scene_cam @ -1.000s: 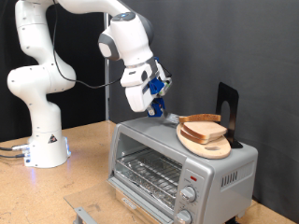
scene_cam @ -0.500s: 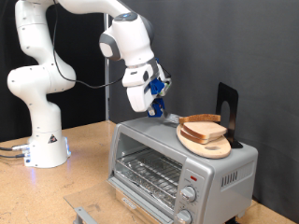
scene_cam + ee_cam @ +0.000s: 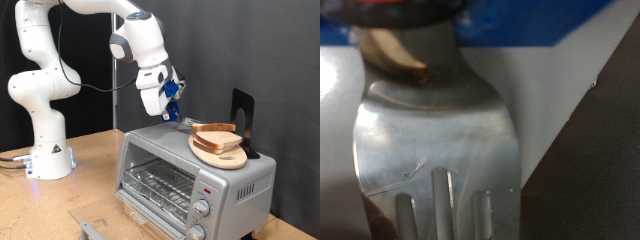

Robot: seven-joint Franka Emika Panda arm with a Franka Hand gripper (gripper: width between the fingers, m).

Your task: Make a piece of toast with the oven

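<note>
Atop one oven [image 3: 190,170] — slices of toast [image 3: 218,138].

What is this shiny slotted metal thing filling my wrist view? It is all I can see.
Observer: It is the metal end of a tool. The exterior view shows the gripper holding it by the handle.
Operator: Where is the bread?
Observer: The pieces of toast lie on a round wooden board on top of the oven, to the exterior view's right of the tool.
Operator: Is the tool touching the bread?
Observer: No. Its tip hangs low near the oven's top, with a gap between it and the board.
</note>
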